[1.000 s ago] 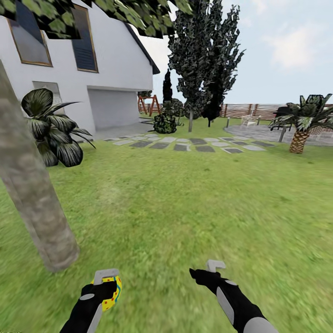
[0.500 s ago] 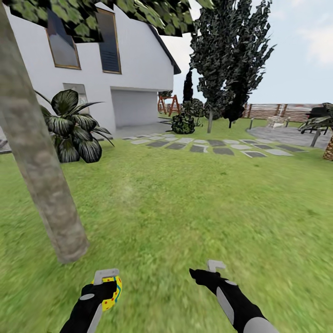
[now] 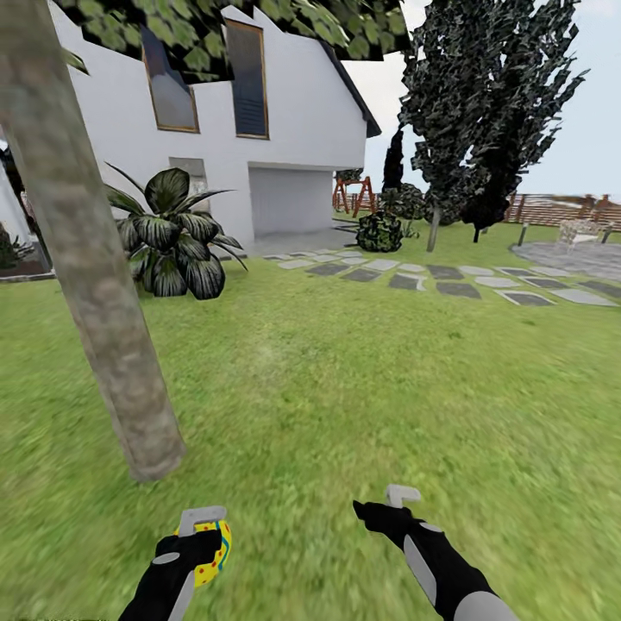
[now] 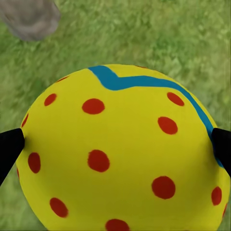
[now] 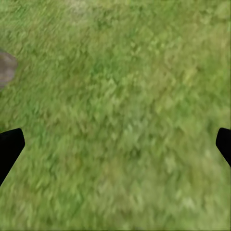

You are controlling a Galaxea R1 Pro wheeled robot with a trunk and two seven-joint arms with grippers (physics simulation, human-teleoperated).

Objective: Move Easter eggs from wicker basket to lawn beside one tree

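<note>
Head view: tree [image 3: 86, 259] rising at left, trunk base planted in the lawn [image 3: 345, 388] just ahead of the left gripper [image 3: 203, 530]. Easter egg [image 3: 213, 552] clamped there, yellow with red dots. Right gripper [image 3: 392, 504] held out over bare grass. Broad-leaved plant [image 3: 177, 237], white house [image 3: 276, 147] and stepping-stone path [image 3: 448, 280] farther back.

Left wrist view: Easter egg [image 4: 120, 149] pinched between the two dark fingers [image 4: 9, 147], touching both sides, with lawn [image 4: 168, 38] beneath and a grey patch of the trunk [image 4: 29, 17] near one corner.

Right wrist view: fingers [image 5: 9, 147] spread wide, holding nothing, above lawn [image 5: 120, 120].

Risks, judged from here: dropped from this height, likely to roll off across the grass and end up away from the trunk; released too soon, not truly beside the tree; swung carelessly, arm liable to strike the trunk.
</note>
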